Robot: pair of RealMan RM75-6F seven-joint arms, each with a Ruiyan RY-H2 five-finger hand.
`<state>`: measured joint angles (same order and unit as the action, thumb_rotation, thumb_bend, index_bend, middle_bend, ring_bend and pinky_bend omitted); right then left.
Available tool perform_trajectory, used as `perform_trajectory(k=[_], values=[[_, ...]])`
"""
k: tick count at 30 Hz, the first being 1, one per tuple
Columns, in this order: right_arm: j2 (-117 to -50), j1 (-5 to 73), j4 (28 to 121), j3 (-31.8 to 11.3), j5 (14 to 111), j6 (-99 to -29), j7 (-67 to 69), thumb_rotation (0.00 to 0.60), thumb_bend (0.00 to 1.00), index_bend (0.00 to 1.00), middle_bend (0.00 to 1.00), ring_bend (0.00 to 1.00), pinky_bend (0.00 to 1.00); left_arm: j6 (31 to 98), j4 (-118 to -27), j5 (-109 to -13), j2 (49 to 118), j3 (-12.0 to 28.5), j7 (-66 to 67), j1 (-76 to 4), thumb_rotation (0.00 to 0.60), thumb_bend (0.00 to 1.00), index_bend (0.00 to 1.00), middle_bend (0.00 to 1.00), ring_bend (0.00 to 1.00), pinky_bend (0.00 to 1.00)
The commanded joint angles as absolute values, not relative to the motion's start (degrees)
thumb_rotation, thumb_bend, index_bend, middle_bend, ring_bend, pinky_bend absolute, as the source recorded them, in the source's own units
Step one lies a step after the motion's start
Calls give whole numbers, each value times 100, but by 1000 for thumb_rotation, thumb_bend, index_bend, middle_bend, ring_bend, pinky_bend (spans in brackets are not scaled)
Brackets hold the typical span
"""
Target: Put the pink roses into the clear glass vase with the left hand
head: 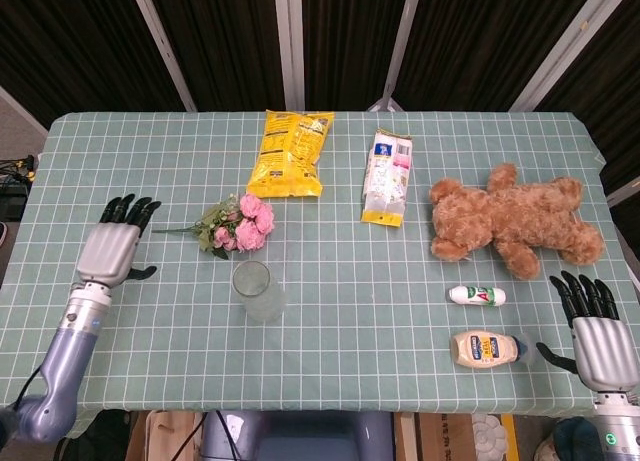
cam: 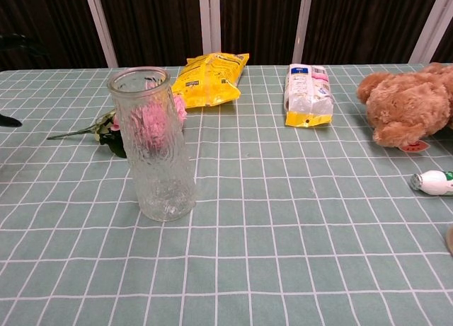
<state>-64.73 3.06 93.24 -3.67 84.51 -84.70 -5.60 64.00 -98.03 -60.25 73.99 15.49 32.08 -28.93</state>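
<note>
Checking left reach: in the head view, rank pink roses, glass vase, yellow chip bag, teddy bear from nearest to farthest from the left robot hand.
From the left robot hand:
1. Pink roses, just to its right.
2. Glass vase, right, toward the table's front.
3. Yellow chip bag, far side, middle.
4. Teddy bear, far right.
</note>
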Motion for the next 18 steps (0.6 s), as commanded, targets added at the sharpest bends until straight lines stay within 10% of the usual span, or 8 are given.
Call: perform_trajectory(k=[1, 18], values=[[-6499, 311, 9308, -393, 8398, -8466, -618, 600, 169, 124, 94, 11, 0, 6160, -9357, -5550, 7886, 1645, 3560, -3320, 600, 166, 115, 72, 0, 14], [-6718, 411, 9194, -412, 8205, -8274, -1040, 600, 169, 124, 94, 11, 0, 5713, -7538, -4793, 9414, 1626, 3775, -4288, 600, 167, 110, 72, 0, 16]])
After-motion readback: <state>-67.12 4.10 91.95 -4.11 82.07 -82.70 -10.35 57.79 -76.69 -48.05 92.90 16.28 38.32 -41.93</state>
